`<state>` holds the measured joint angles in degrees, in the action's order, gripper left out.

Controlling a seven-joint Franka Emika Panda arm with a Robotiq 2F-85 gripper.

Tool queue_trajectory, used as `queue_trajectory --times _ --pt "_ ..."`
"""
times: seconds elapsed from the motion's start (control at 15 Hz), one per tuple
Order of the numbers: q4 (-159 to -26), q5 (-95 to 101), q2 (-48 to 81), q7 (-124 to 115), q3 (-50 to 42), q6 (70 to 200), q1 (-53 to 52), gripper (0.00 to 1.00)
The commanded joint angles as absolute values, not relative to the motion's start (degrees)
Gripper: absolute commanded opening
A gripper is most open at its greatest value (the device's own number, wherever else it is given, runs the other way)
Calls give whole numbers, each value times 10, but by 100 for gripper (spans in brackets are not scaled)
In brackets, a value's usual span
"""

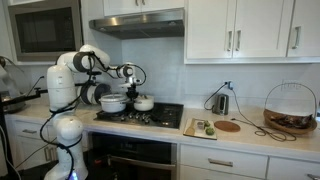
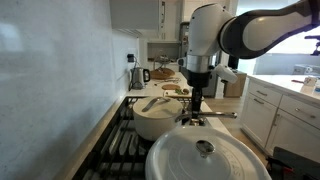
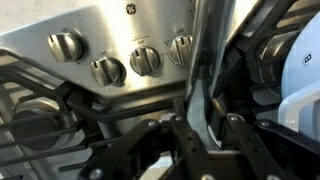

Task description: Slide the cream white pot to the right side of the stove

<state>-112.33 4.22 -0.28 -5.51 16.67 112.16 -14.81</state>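
The cream white pot (image 2: 155, 122) stands on the stove's black grates (image 2: 118, 140), and it also shows in an exterior view (image 1: 143, 103). Its long grey metal handle (image 2: 215, 116) points toward the stove's front. My gripper (image 2: 196, 108) comes down from above and is shut on this handle. In the wrist view the jaws (image 3: 200, 130) pinch the grey handle strip (image 3: 200, 85). The gripper also shows above the pots in an exterior view (image 1: 133, 88).
A bigger white lidded pot (image 2: 205, 155) stands close beside the cream pot, toward the robot's base (image 1: 112, 100). The stove knobs (image 3: 145, 60) lie ahead of the jaws. On the counter beyond the stove are a kettle (image 1: 220, 101), a cutting board (image 1: 198, 127) and a wire basket (image 1: 290, 108).
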Motion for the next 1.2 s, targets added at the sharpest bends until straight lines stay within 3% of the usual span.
queue_trajectory --times 0.0,1.13 --pt "-1093 48 17 10 160 1097 -149 7" --pt "-993 56 84 210 132 1022 -128 7"
